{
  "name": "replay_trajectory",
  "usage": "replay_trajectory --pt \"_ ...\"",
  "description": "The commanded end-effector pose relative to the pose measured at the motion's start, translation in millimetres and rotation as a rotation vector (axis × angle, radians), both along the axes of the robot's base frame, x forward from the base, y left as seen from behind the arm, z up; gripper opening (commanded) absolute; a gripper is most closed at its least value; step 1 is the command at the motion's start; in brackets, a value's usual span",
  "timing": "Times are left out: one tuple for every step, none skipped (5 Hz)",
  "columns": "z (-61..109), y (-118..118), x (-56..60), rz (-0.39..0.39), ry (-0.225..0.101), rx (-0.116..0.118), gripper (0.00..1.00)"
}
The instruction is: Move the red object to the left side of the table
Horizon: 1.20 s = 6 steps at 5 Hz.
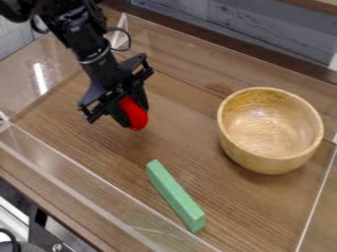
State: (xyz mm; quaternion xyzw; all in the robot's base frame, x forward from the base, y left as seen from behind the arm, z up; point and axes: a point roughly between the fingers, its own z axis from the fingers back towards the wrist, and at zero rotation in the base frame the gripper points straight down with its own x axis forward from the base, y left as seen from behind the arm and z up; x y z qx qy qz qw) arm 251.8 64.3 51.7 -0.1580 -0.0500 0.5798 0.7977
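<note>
**Red toy fruit held in the black pincer over the left part of the table**

The red object [133, 115] is a small bright-red toy fruit; it sits between the two black fingers of the gripper [130, 111], which are squeezed in tight on it; only the red lower part shows, since the fingers cover the top; it hangs low over the brown table [79, 148], left of the middle; whether it touches the wood cannot be told. The black arm comes down from the top left corner and points steeply down. A wooden bowl [270, 129] stands well apart on the right; a flat green block [174, 195] lies nearer the front, away from the fruit; clear low walls [66, 212] edge the table.
</note>
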Motion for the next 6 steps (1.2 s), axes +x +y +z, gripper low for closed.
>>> replay_trajectory --pt "-0.4 -3 9.7 0.014 -0.031 0.027 0.0" --pt "-16.3 -7 6.1 0.074 -0.032 0.045 0.0" --pt "-25.5 -11 1.9 0.124 -0.029 0.051 0.0" --pt "-16.3 -11 2.1 0.137 -0.027 0.05 0.0" --pt "-7.3 -11 1.9 0.149 -0.025 0.05 0.0" --pt "2.1 -10 2.7 0.161 -0.024 0.048 0.0"
